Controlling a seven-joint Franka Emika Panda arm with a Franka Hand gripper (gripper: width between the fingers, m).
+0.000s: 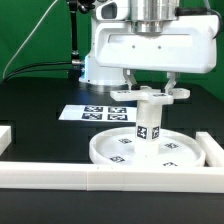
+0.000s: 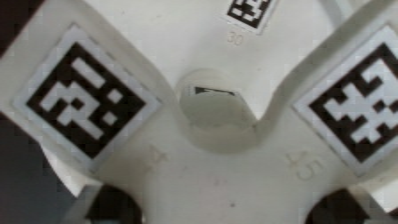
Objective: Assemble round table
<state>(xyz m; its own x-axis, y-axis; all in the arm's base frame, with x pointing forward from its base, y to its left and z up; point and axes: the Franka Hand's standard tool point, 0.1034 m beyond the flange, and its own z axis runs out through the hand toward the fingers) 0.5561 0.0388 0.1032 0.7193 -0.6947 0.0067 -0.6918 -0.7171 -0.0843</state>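
Right now my gripper (image 1: 150, 92) is clamped on the cross-shaped foot (image 1: 150, 96), which sits atop the upright cylinder leg (image 1: 149, 122) at the round disc's (image 1: 112, 152) centre; the marker board (image 1: 85, 113) lies at ten o'clock behind.

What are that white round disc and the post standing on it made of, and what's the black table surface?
The disc and the post look like matte white plastic: smooth, evenly coloured, soft-edged, with black-and-white square tags on them. The foot piece held on top looks the same, slightly grainy up close, possibly printed. The table is a dull black surface; whether cloth or board, I cannot tell.
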